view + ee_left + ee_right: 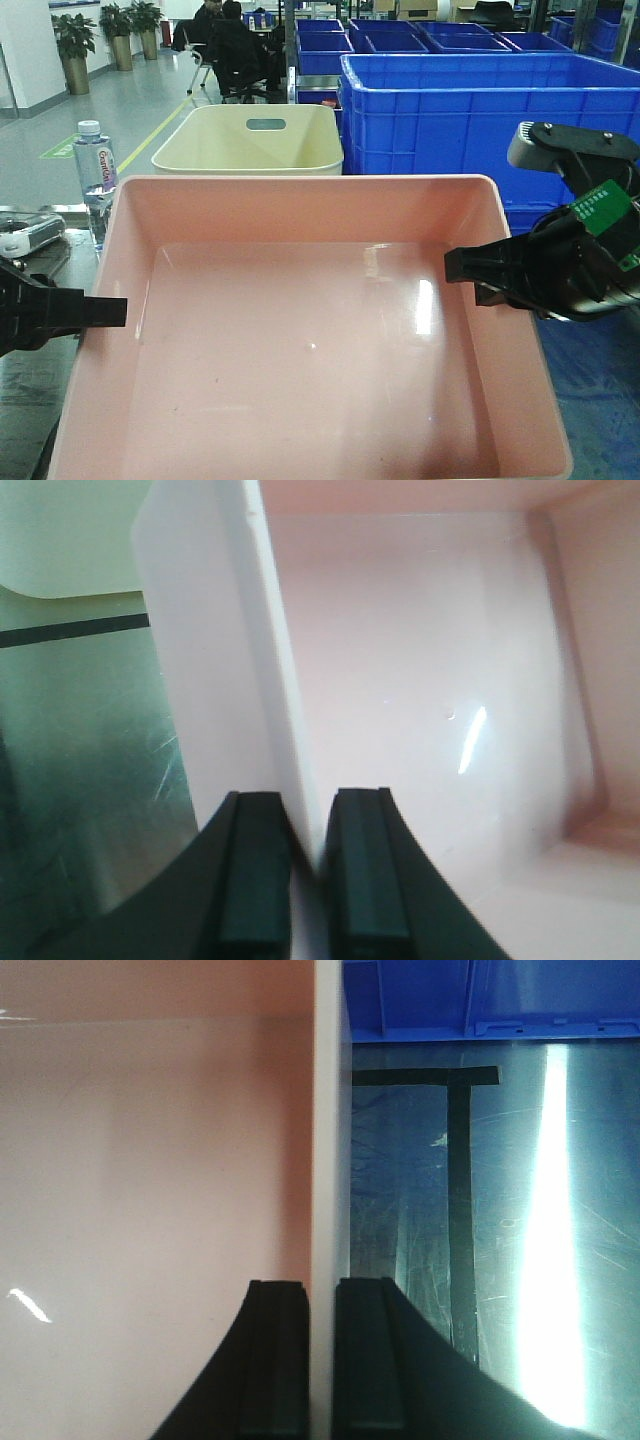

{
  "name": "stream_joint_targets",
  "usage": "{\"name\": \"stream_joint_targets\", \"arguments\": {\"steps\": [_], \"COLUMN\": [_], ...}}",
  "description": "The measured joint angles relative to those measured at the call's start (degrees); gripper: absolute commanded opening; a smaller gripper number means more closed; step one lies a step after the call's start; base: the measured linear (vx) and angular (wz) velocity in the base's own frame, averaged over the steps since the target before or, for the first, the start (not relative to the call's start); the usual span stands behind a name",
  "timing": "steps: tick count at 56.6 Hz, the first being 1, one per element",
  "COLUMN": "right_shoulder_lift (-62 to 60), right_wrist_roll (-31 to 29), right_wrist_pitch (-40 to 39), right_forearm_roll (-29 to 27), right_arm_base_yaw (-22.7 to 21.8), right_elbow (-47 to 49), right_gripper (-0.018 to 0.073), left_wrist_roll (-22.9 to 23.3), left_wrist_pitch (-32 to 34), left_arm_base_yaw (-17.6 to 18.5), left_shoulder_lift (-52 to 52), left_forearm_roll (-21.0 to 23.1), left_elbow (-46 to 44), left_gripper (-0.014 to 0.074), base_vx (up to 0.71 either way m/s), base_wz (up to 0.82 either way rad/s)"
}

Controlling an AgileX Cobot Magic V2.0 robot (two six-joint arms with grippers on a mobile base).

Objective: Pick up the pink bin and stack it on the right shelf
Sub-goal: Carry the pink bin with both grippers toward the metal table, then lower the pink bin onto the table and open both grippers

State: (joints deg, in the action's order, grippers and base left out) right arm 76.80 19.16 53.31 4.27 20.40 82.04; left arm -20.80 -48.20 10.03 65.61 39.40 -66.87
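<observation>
The pink bin (300,340) fills the middle of the front view, empty, with its open side up. My left gripper (110,312) is shut on the bin's left wall. In the left wrist view, that gripper (305,800) has one finger on each side of the thin pale wall of the pink bin (420,660). My right gripper (470,270) is shut on the right wall. The right wrist view shows this gripper (320,1285) pinching the rim, with the pink bin (150,1160) to its left. The right shelf (410,1210), dark and glossy with black tape lines (460,1180), lies below.
A cream bin (262,140) with a handle slot stands just behind the pink one. Blue crates (480,110) are stacked at the back right. A water bottle (95,170) stands at the left. A glossy taped surface (80,710) lies under the left wall.
</observation>
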Motion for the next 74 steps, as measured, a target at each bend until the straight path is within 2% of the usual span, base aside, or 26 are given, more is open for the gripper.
{"name": "stream_joint_targets", "arguments": {"steps": [10, 17, 27, 33, 41, 47, 52, 59, 66, 74], "right_shoulder_lift": [3.4, 7.9, 13.1, 15.5, 16.9, 17.2, 17.1, 15.3, 9.8, 2.1], "right_wrist_roll": [0.0, 0.0, 0.0, 0.0, 0.0, 0.0, 0.0, 0.0, 0.0, 0.0], "right_wrist_pitch": [-0.8, -0.9, -1.1, -0.9, -1.4, -2.6, -3.7, -5.2, -8.0, -10.8], "right_forearm_roll": [-0.2, -0.5, -0.6, -0.6, -0.4, 0.5, 1.7, 2.6, 3.1, 4.2], "right_arm_base_yaw": [0.0, 0.0, 0.0, 0.0, 0.0, 0.0, 0.0, 0.0, 0.0, 0.0], "right_elbow": [0.1, 0.1, 0.1, 0.1, 0.1, 0.1, 0.1, 0.1, 0.1, -0.7], "right_gripper": [0.0006, 0.0041, 0.0167, 0.0300, 0.0463, 0.0523, 0.0530, 0.0515, 0.0471, 0.0388], "left_wrist_roll": [5.6, 7.6, 7.9, 7.9, 8.0, 8.0, 7.9, 7.9, 7.4, 1.7], "left_wrist_pitch": [-0.4, 0.8, 4.6, 5.4, 6.3, 6.2, 6.7, 9.0, 12.7, 15.6], "left_arm_base_yaw": [0.5, 0.5, 0.5, 0.5, 0.5, 0.5, 0.5, 0.5, 0.5, 0.5], "left_shoulder_lift": [4.7, 8.1, 12.9, 15.7, 18.4, 20.3, 20.6, 19.2, 14.0, 4.8], "left_forearm_roll": [-6.0, -8.1, -9.0, -9.2, -8.9, -8.8, -8.5, -8.3, -8.2, -7.9], "left_elbow": [0.0, 0.0, 0.0, 0.0, 0.0, 0.0, -0.1, -0.1, -0.1, 0.5], "left_gripper": [0.0003, 0.0013, 0.0063, 0.0138, 0.0286, 0.0402, 0.0484, 0.0522, 0.0518, 0.0454], "base_vx": [0.00, 0.00, 0.00, 0.00, 0.00, 0.00, 0.00, 0.00, 0.00, 0.00], "base_wz": [0.00, 0.00, 0.00, 0.00, 0.00, 0.00, 0.00, 0.00, 0.00, 0.00]}}
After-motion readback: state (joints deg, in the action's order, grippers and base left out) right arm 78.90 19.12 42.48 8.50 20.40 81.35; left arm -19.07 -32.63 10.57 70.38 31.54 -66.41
